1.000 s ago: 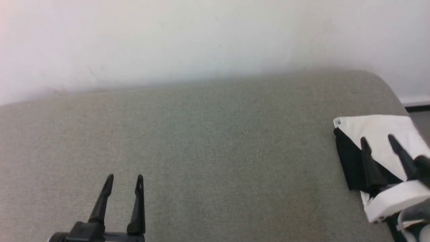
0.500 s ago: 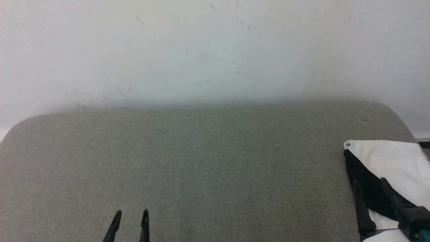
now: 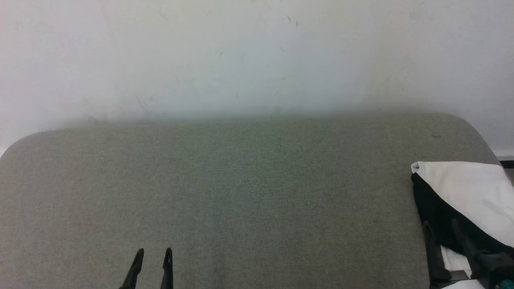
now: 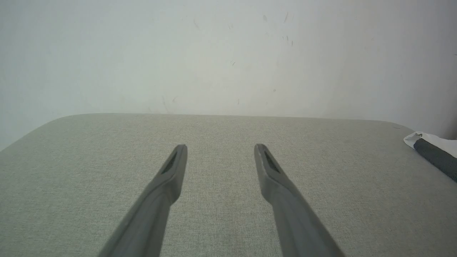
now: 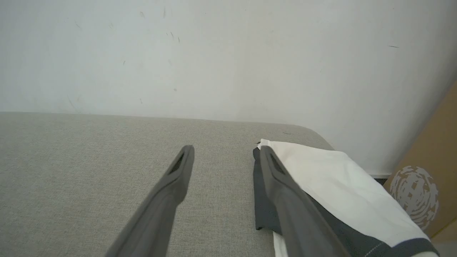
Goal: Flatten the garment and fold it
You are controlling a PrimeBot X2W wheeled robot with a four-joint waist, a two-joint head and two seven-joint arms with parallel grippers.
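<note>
Drawn back slightly: right jaws, parted, empty. Just right of them, lying lengthwise, folded white-and-black soft shirt [image 3: 461, 180] at grey fabric counter's [image 3: 257, 180] right end. Left jaws parted, well apart.

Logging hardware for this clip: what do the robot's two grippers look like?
The left gripper and right gripper each have two long, slim, dark fingers tapering to narrow tips. Up close the fingers look matte dark grey, with a slotted recess inside each tip. A black blocky mount with a teal spot backs the right fingers.
</note>
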